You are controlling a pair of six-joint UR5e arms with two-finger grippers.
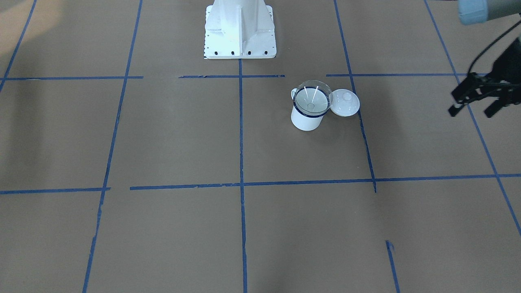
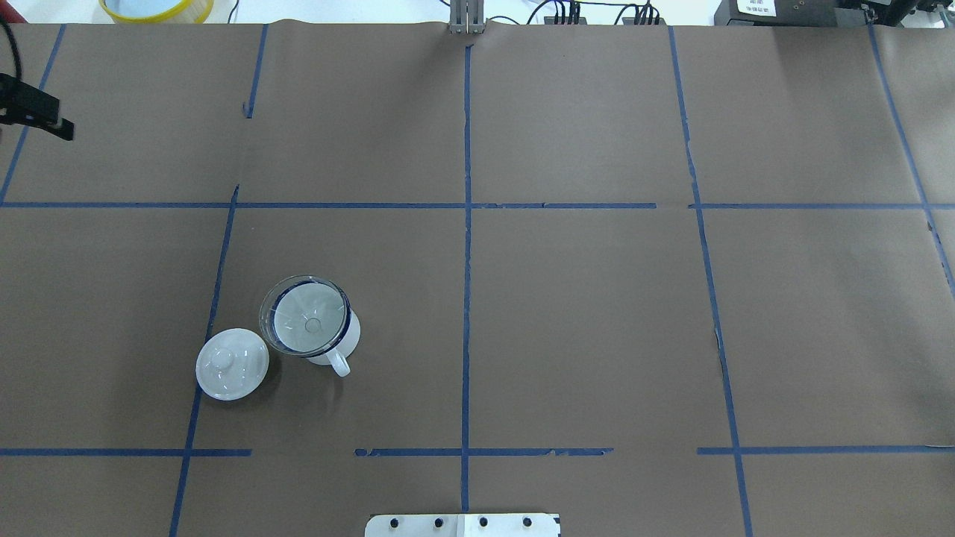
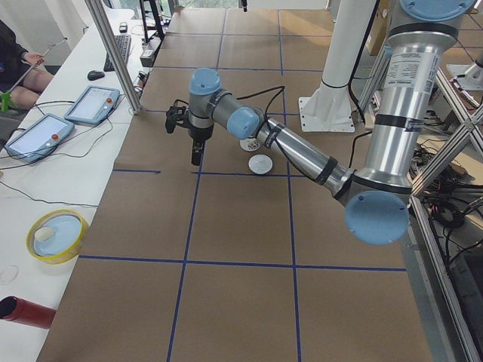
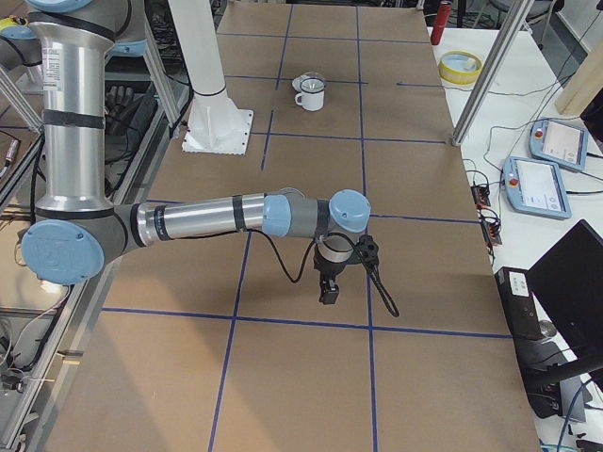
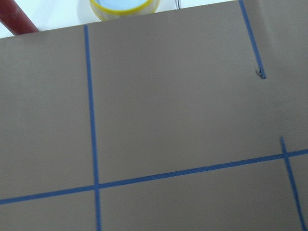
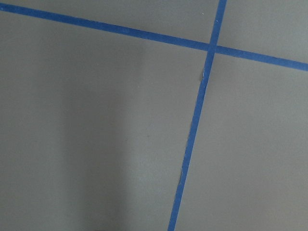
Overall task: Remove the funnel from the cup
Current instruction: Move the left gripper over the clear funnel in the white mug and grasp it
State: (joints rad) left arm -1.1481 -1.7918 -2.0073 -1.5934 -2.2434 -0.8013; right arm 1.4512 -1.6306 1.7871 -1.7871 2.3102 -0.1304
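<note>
The cup [image 1: 306, 120] is a white enamel mug with a dark blue rim, standing upright on the brown paper, left of centre in the overhead view [image 2: 349, 337]. The clear funnel [image 1: 312, 99] sits in its mouth, bowl resting on the rim [image 2: 306, 322]. My left gripper [image 1: 474, 108] is open and empty, well away from the cup, at the overhead view's left edge [image 2: 41, 119]. My right gripper [image 4: 329, 287] shows only in the exterior right view, far from the cup [image 4: 309, 94]; I cannot tell whether it is open.
A white round lid with a knob [image 2: 232, 363] lies flat beside the cup, touching or nearly touching it. The robot base [image 1: 240, 32] stands at the table's near edge. A yellow-rimmed bowl [image 2: 157, 7] and a red cylinder [image 3: 26, 311] sit off the far left corner.
</note>
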